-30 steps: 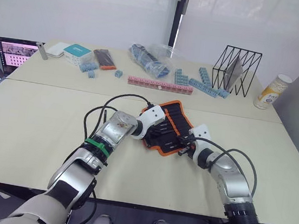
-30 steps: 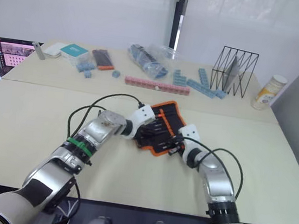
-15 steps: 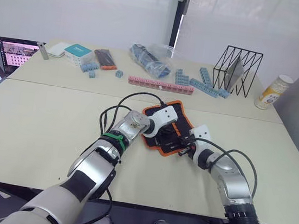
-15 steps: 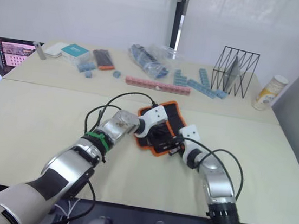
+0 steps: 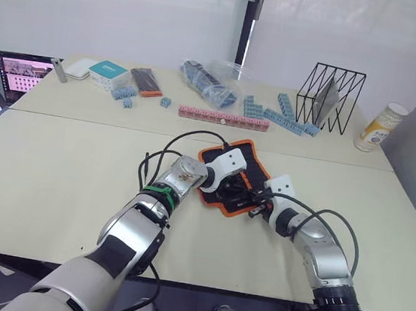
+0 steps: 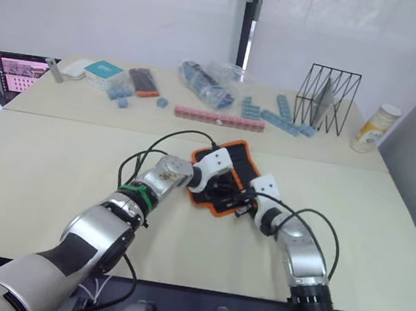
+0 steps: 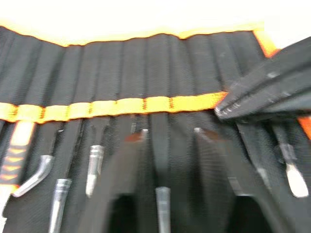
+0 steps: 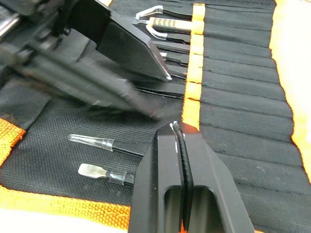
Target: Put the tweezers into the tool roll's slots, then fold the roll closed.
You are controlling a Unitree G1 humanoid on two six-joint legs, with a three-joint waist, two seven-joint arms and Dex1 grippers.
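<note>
1. The tool roll lies open near the middle of the tabletop, orange trim around its black slots.
2. Left tool hovers over the roll, fingers parted, holding nothing.
3. Right tool has its fingers pressed together over the roll.
4. No writing is readable on the roll.

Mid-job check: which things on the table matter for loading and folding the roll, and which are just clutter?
Job:
tool roll, open on the table
tweezers in its slots
left claw, open
right claw, shut

Clutter:
wire rack
blue blocks
pink strip
plastic bag
teal box
can
laptop
</note>
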